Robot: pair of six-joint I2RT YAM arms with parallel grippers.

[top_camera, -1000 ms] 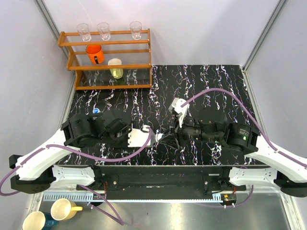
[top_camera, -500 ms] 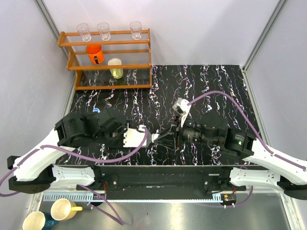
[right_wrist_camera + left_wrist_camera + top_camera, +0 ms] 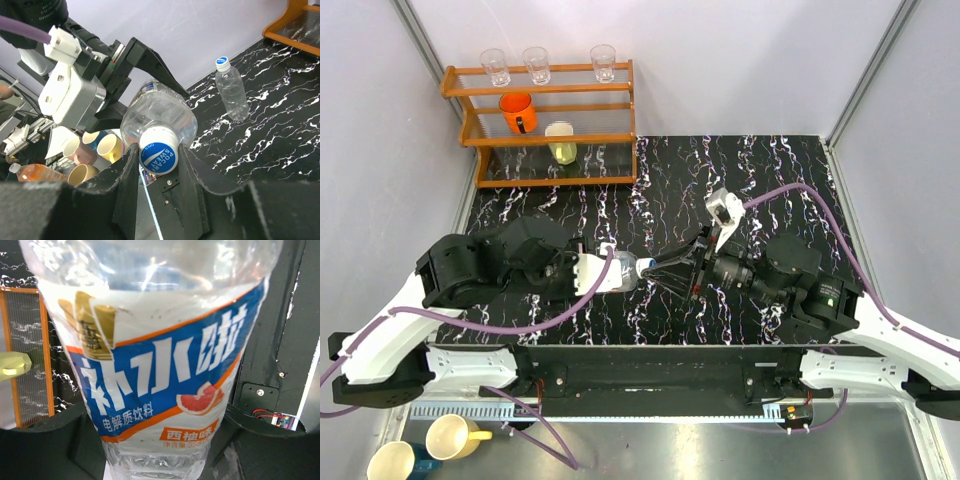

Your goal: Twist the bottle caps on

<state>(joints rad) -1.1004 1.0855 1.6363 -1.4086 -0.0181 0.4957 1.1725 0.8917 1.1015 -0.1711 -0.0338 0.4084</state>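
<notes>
Two grips, one bottle: left gripper clamps wide bottle body, held level, just 7 o'clock of table centre. Right gripper is pinched on its cap. Second bottle stands capped, 1 o'clock in right wrist view.

Clear plastic water bottles x2, round white/blue screw caps x2. 1 wooden rack w/ 3 clear drinking glasses, 1 orange cup, 1 yellow cup.

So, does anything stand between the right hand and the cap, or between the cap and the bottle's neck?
Nothing visible does. The right hand is closed on the cap, which sits on the neck of the bottle that the left hand holds sideways.
</notes>
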